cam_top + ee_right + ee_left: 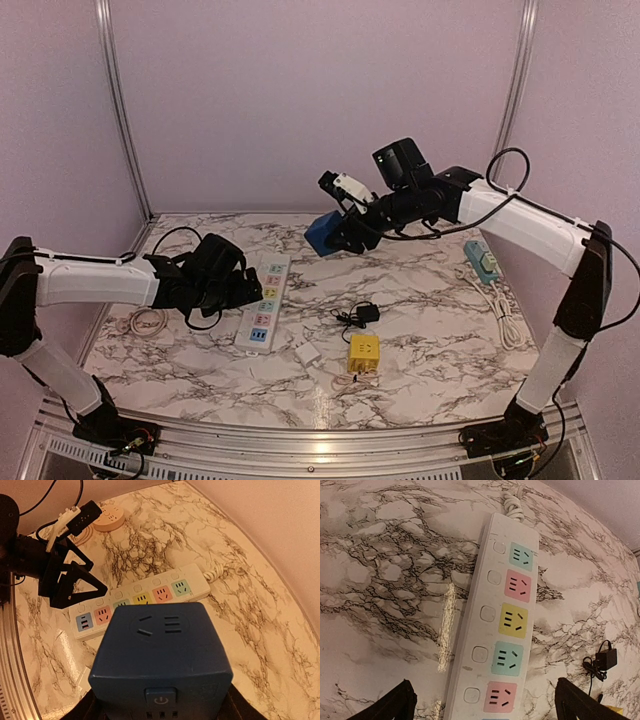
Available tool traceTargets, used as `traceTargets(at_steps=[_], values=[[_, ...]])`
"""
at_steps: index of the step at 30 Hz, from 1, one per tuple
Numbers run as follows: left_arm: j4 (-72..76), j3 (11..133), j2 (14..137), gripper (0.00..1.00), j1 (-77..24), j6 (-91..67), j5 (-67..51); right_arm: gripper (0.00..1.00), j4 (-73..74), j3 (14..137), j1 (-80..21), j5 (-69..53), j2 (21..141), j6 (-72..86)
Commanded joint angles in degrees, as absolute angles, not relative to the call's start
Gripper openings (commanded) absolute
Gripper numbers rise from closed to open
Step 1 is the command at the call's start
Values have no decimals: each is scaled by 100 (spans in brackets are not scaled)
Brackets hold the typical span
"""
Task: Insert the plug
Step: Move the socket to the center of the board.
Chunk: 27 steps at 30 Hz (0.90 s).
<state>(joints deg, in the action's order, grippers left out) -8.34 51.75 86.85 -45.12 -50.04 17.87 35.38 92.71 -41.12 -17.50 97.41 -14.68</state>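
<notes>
Top external view, and the blue cube adapter is seen lifted clear of the marble table. It is clamped between the fingers of the right gripper, which are set partly apart to the cube's width. From the right wrist, the cube's socket face is turned up to the camera, with a power button on its near side. Below and beyond it, the white power strip is laid flat on the table, its coloured outlets facing up. The left gripper is held over the strip's near end, jaws spread fully and nothing gripped. In the left wrist view, its two black fingertips are shown either side of the strip, so those near outlets are straddled. A small white plug block and a yellow cube are placed toward the near edge, with a black adapter and its cord just beyond them. A teal strip is lying at the right edge, a round beige socket at the left
</notes>
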Motion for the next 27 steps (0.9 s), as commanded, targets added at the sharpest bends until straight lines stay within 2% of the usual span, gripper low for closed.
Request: traceTargets(at_steps=[1, 7, 27], values=[[-1088, 5410, 8997, 99, -4552, -4746, 1908, 0, 4415, 10083, -4027, -2046, 10166, -1200], [-1097, 5666, 9416, 99, -4553, -4633, 1824, 0, 4550, 10411, -3955, -2107, 10513, -1097], [-1496, 6668, 10894, 99, -4614, -4282, 1872, 0, 4537, 10327, -3946, -1975, 10538, -902]])
